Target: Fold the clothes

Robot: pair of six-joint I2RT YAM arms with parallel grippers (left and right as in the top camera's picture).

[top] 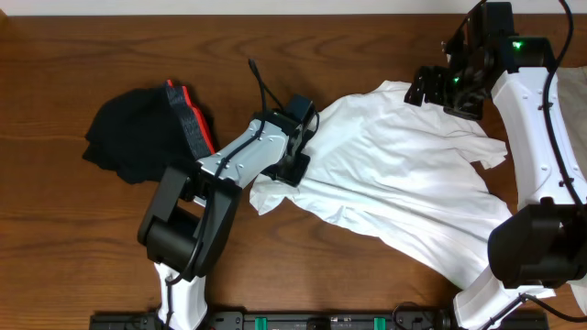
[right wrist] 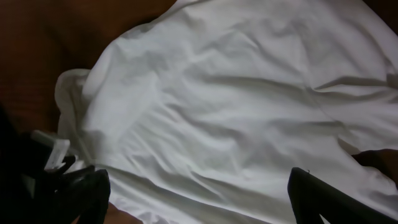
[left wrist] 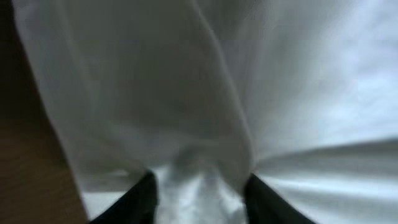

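Note:
The white T-shirt (top: 404, 174) lies spread and wrinkled across the right half of the wooden table. My left gripper (top: 298, 147) is down on its left edge. In the left wrist view its two dark fingers (left wrist: 140, 202) stand half closed, and a gathered ridge of the shirt's fabric (left wrist: 199, 186) is bunched between them, with creases running up from the pinch. My right gripper (top: 429, 87) hovers over the shirt's far upper edge. In the right wrist view its fingers (right wrist: 323, 199) stand wide apart above flat cloth (right wrist: 224, 106), holding nothing.
A black garment with an orange-and-grey waistband (top: 138, 133) is heaped at the left of the table (top: 55, 238). A beige cloth (top: 578, 87) shows at the right edge. The left arm's base sits at the front edge.

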